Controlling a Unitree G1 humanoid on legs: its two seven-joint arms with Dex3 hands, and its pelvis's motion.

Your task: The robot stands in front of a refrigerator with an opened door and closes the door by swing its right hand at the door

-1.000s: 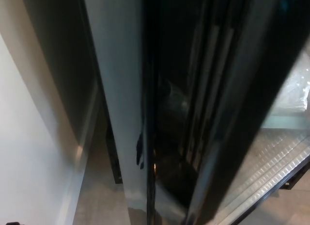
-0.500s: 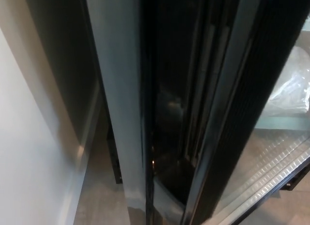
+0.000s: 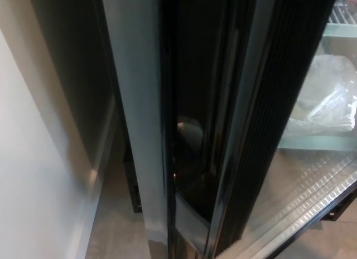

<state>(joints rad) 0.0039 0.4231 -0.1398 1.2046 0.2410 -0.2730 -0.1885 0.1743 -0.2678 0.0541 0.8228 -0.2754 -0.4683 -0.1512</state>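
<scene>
The refrigerator door (image 3: 134, 130) stands open and fills the middle of the head view, seen nearly edge-on. It has a grey frame, a dark glass pane (image 3: 195, 102) and a black ribbed seal (image 3: 273, 102) on its right side. To the right of the seal the lit inside of the refrigerator (image 3: 312, 175) shows. Neither of my hands appears in the picture.
A clear plastic bag (image 3: 329, 97) lies on a glass shelf (image 3: 312, 142) inside the refrigerator, above a ribbed metal bottom (image 3: 301, 203). A white wall panel (image 3: 33, 158) runs along the left. Grey floor (image 3: 111, 225) shows between the wall and the door.
The door's black ribbed seal has shifted left in the picture, so more of the shelf and the plastic bag shows. The wall on the left has hardly moved.
</scene>
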